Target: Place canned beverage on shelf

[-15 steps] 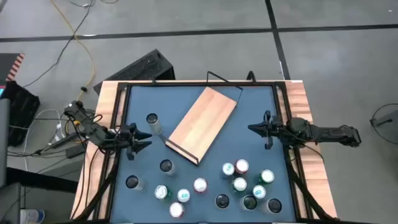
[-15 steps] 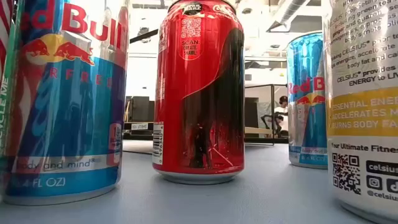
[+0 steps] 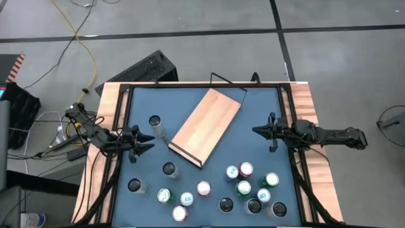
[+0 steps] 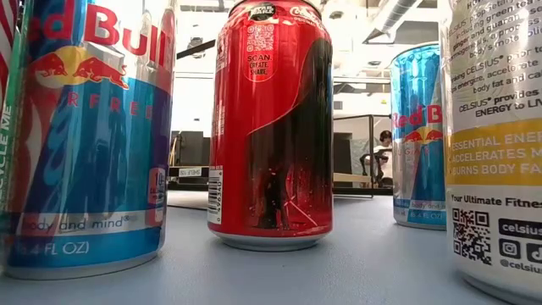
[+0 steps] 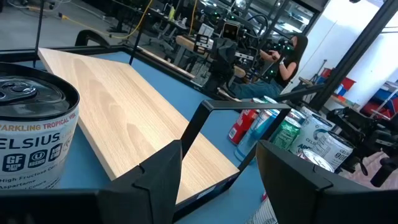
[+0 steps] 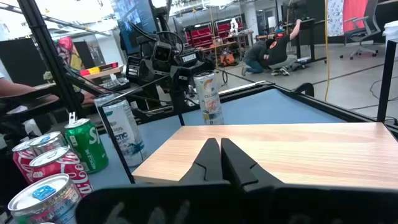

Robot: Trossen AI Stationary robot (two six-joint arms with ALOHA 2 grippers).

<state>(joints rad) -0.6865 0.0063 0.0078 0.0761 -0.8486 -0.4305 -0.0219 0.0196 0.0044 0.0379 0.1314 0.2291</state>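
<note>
we see the shelf [image 3: 206,126] lying flat mid-table, its long axis running diagonally from the far right toward the near left, dark lip at the near-left end. bare blue table [image 3: 259,107] lies open on both sides of it. the left gripper [image 3: 143,142] hovers by the left rim, fingers released and parted around nothing, pointing inward. the right gripper [image 3: 258,131] hovers by the right rim, fingers clenched and empty. a celsius can [image 3: 155,122] stands just left of the shelf; a cluster of cans [image 3: 247,187] crowds the near edge.
</note>
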